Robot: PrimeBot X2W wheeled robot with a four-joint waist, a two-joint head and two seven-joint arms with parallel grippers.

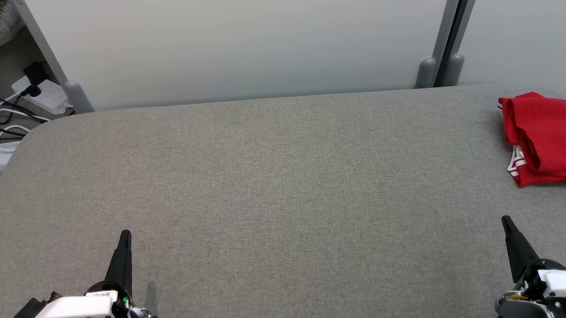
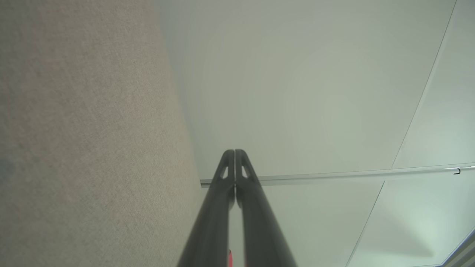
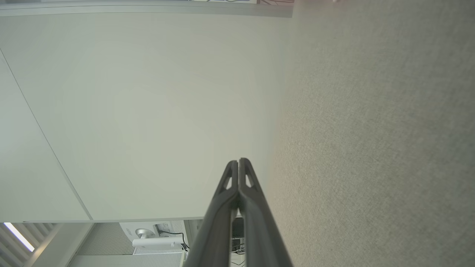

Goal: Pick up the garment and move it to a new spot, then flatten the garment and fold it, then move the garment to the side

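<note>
Desk (image 1: 265, 178) of grey fabric bears a red garment (image 1: 546, 140) lying loosely folded at its far right edge, seemingly already set aside, while left gripper (image 1: 124, 236) and right gripper (image 1: 505, 221) rest near the front, jaws clenched on nothing.

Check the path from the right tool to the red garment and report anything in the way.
Nothing visible blocks it. The right tool, shut, sits at the near side of the grey table. The red garment lies bunched farther back by the right edge, with bare table surface between them.
</note>
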